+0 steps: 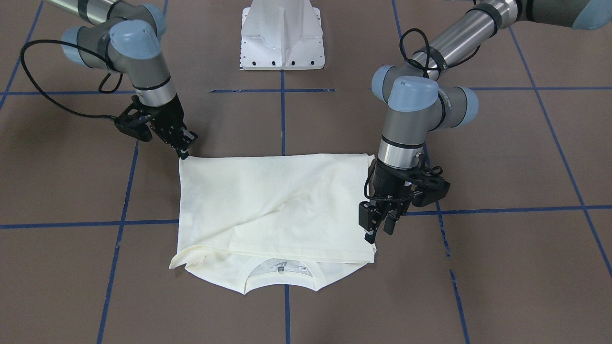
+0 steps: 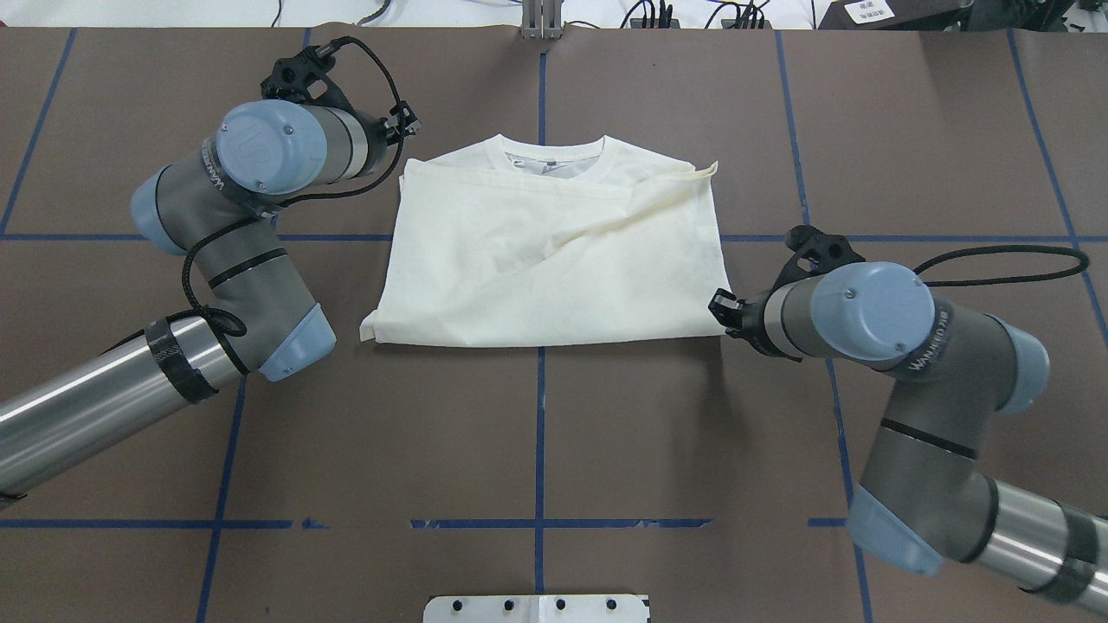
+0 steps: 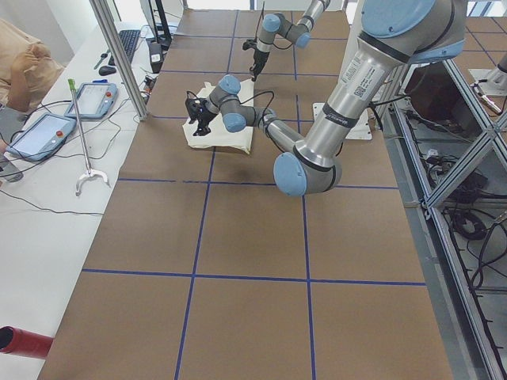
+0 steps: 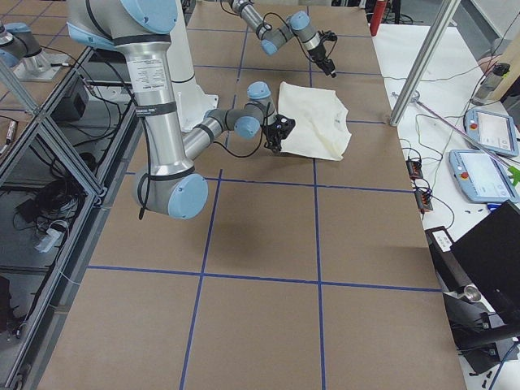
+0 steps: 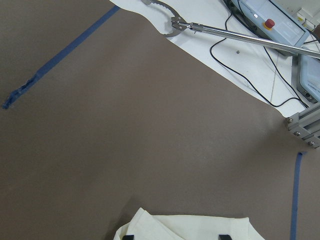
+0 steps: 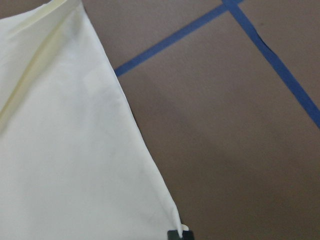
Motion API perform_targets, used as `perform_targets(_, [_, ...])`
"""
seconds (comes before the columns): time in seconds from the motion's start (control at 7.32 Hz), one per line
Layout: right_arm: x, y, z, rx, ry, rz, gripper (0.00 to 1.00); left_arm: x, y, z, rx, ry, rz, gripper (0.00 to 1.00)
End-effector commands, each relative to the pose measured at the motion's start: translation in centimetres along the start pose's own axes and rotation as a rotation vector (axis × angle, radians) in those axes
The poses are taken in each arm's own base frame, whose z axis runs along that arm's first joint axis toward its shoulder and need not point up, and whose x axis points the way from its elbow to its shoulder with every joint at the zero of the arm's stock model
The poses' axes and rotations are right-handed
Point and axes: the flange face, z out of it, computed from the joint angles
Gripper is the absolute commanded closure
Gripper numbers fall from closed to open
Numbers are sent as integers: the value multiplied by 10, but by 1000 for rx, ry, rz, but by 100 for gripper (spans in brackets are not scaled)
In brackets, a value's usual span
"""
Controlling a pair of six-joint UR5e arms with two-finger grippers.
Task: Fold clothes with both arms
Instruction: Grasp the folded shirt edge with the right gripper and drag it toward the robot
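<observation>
The T-shirt lies flat on the brown table, straight out in front of the white pedestal base and well apart from it. We see it folded into a rough rectangle, plain side up. Its ribbed collar sits on the edge farthest from the base, and a label shows inside the neck. A slanting fold crosses the top layer. A bit of cloth pokes out past the corner far from the base, on the right arm's side.

The right gripper sits at the shirt corner nearest the base. Its jaws are drawn together to a point and pinch that corner. In its wrist view the cloth's tip runs right into the dark fingertip.

The left gripper stands at the opposite side edge, toward the corner farther from the base. Its fingers are partly open and held above the table near the shirt's edge, clamping nothing.

The left arm and right arm reach in on either side of the base. Blue tape lines grid the table, and one runs from the base toward the shirt's middle. Beyond the table edge farthest from the base, a white bench holds a control pendant and a reach grabber.
</observation>
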Motion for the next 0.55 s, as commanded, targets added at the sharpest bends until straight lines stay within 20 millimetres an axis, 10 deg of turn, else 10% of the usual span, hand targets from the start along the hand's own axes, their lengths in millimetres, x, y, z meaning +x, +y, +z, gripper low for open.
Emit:
perform_targets(0.0, [58, 79, -98, -198, -33, -40, 100, -2, -2, -34, -8, 58, -1, 37])
perform_targets(0.41, [74, 139, -150, -572, 56, -6, 100, 9, 20, -80, -142, 132, 9, 37])
